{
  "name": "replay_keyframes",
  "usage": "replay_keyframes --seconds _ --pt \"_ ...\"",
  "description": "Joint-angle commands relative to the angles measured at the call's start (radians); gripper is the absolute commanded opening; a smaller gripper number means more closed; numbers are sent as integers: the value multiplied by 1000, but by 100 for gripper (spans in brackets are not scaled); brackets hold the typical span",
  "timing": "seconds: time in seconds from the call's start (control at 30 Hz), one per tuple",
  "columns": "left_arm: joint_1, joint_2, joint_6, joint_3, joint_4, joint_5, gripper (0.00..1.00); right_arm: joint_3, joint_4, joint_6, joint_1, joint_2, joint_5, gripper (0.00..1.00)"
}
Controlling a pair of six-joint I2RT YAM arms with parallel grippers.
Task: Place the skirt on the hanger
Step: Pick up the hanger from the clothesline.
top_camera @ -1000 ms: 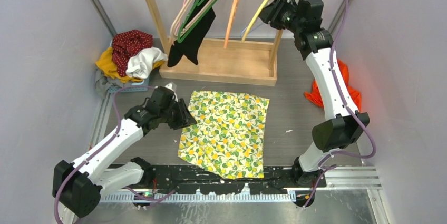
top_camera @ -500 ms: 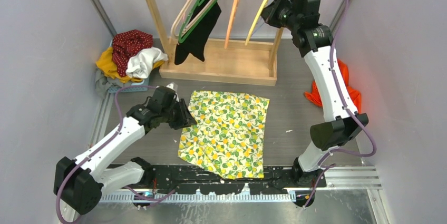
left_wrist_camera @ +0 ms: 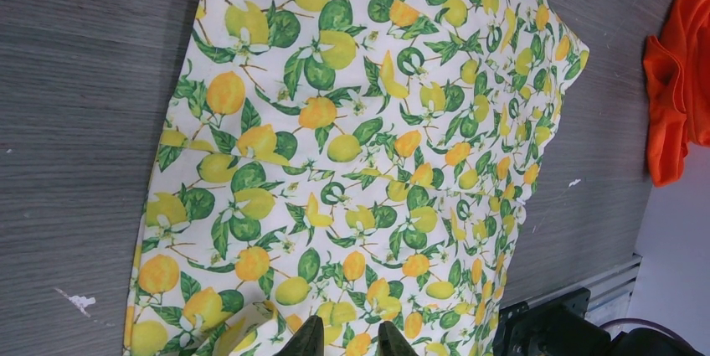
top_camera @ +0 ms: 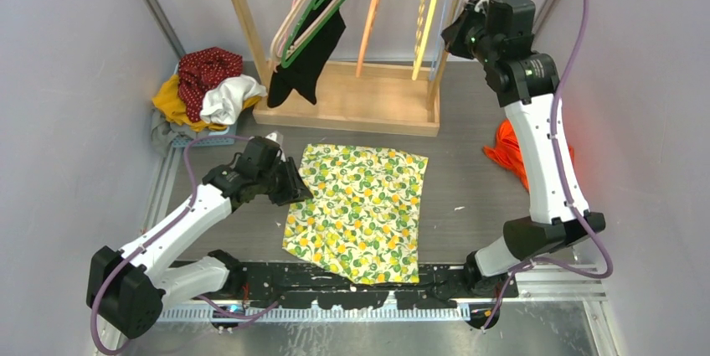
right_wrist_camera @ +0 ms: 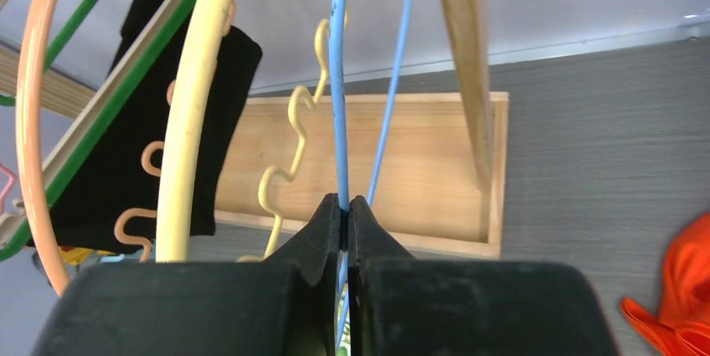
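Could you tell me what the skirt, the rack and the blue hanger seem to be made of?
The skirt: thin matte cloth, lemon print; it lies flat and limp. The rack: bare pale wood, grain showing. The blue hanger: a thin rod, perhaps coated wire or plastic; the look leaves it open.

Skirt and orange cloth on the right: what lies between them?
Only bare grey table with one small white fleck, seen in the left wrist view.

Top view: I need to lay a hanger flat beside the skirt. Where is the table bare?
Widest bare table lies between the skirt and the orange cloth. A narrower strip runs between skirt and wooden rack base. Crowded: left gripper at the skirt's left edge, clothes pile far left.
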Motion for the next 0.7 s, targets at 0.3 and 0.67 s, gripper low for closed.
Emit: replay_keyframes --seconds 0.3,0.67 --pt "-2 -24 24 27 27 10 30 -22 10 -88 -58 -196 -27 1" --pt "-2 -26 35 34 23 16 30 -61 -261 -48 -58 -259 -57 1"
